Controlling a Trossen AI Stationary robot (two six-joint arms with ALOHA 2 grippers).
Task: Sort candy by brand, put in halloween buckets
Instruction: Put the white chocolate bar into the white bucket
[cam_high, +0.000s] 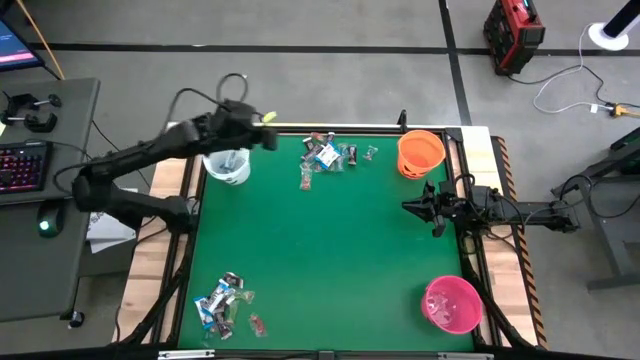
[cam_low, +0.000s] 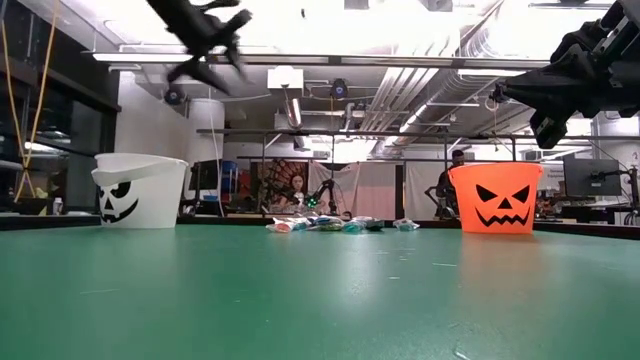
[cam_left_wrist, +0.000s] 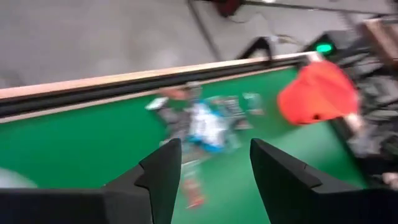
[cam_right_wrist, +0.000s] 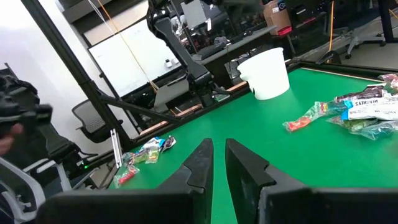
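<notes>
Left gripper (cam_high: 268, 140), fingers spread and empty, hangs beside the white bucket (cam_high: 227, 166); next, pinch candy (cam_high: 325, 157) ahead.

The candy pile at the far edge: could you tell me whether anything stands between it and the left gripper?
Nothing visible does. The left gripper, open and empty, hangs above the table between the white bucket and the candy pile; only bare green table separates them.

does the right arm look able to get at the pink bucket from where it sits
Probably yes. The right gripper hangs above the table's right side, between the orange bucket and the pink bucket. Only bare green table lies between it and the pink bucket, and the left gripper is far off, near the white bucket.
</notes>
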